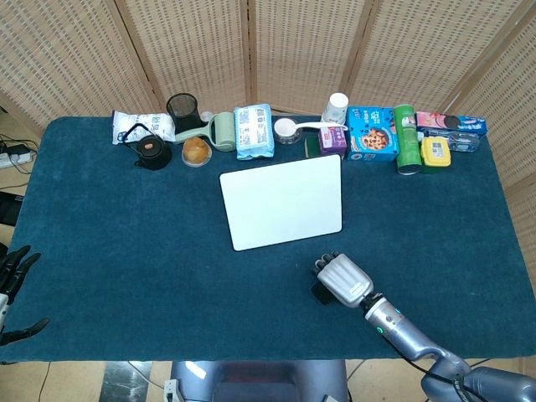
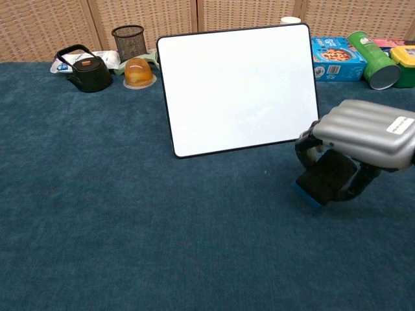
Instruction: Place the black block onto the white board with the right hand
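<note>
Right hand (image 2: pixel 363 139) is wrapped around the black block (image 2: pixel 326 177), fingers curled under it, lower right of the chest view. Block is tilted with its near corner low; whether it touches the cloth, can't tell. In the head view the same hand (image 1: pixel 342 280) sits lower centre-right, block (image 1: pixel 319 291) peeking out at its left side.

White board (image 1: pixel 283 201) is propped up at a slant mid-frame, up and left of the hand. Its near right corner is just beside the fingers in the chest view, board (image 2: pixel 237 87) not touched. Block is off the board, near its lower edge.

Open blue cloth (image 1: pixel 126 251) lies left of the board and below it in the head view. More free cloth to the right of the board.

Back edge, top of frame, is crowded: black kettle (image 1: pixel 150 148), mesh cup (image 1: pixel 182 106), blue box (image 1: pixel 372 134), green can (image 1: pixel 407 139). Some items sit close to the board's far edge.

Left hand (image 1: pixel 12 289) sits at the lower left frame edge, off the table, fingers spread, holding nothing.
</note>
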You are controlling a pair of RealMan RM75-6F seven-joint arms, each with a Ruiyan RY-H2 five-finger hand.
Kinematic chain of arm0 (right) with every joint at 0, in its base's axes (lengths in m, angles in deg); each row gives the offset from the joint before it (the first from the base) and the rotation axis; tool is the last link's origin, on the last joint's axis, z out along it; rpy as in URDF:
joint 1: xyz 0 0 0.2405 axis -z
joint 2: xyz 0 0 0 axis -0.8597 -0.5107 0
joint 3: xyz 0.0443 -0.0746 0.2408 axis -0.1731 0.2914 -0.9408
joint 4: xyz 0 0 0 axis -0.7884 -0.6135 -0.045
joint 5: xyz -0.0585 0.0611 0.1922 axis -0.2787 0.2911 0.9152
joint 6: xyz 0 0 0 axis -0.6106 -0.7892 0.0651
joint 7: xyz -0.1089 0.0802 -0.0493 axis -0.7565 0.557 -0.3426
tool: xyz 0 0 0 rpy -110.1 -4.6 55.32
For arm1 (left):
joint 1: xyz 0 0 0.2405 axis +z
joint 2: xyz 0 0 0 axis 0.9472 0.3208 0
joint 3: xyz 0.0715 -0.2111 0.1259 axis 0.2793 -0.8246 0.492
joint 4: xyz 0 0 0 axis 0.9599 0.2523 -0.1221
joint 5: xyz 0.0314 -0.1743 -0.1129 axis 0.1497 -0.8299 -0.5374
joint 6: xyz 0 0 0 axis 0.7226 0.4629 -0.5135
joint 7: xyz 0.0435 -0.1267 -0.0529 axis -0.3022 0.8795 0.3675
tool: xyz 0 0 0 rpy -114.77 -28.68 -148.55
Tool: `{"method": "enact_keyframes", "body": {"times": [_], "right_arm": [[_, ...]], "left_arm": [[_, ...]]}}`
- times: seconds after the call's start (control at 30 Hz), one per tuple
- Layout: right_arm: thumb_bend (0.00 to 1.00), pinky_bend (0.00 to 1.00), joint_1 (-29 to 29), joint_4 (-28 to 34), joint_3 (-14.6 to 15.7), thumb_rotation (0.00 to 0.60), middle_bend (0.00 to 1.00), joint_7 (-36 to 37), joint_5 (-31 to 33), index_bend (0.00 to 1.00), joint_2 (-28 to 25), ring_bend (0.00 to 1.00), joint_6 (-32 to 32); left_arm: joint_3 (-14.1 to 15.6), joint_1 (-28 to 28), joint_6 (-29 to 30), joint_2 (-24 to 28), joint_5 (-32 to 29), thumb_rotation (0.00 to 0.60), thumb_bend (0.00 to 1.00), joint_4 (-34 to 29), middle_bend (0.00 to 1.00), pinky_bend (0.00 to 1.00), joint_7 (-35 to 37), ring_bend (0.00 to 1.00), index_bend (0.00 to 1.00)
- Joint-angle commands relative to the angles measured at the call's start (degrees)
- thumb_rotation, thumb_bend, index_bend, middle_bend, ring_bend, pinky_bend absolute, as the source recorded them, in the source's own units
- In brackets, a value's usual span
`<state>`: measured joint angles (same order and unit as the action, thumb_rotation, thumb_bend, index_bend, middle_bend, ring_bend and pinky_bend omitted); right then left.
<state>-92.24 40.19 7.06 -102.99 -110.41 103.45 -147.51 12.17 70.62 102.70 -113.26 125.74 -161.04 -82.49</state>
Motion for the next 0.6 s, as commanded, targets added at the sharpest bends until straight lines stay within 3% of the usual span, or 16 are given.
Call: {"method": "enact_keyframes", "body": {"times": [0.03,0.27,0.47,0.6], "right_arm": [[0.18,0.53,1.36,-0.33,-2.42,0.600,0.50,4.60,-1.00,0.57,-0.28,0.46,-6.65],[0.17,0.54,0.82,-1.23,-8.45,0.600,0.51,4.50,1.98,0.58,1.73,0.46,-11.57],[0.17,0.57,-1.10,-2.24,-11.94,0.600,0.51,-4.55,5.30,0.58,6.76,0.46,-11.79],[0.17,0.58,-2.95,-4.63,-15.51,0.600,0.51,-12.08,8.16,0.59,13.52,0.47,-14.01]], "left_arm": [[-0.04,-0.03,-0.09,0.00,-0.16,0.600,0.06,-0.10,0.00,0.08,-0.04,0.00,0.00],[0.14,-0.17,-0.58,-0.03,0.01,0.600,0.06,-0.42,0.00,0.08,-0.87,0.00,0.00],[0.19,-0.58,-2.05,-0.04,-0.87,0.600,0.06,-1.02,0.00,0.08,-1.81,0.00,0.00],[0.21,-0.77,-2.52,-0.01,-1.04,0.600,0.06,-1.22,0.00,0.08,-2.29,0.00,0.00]]}}
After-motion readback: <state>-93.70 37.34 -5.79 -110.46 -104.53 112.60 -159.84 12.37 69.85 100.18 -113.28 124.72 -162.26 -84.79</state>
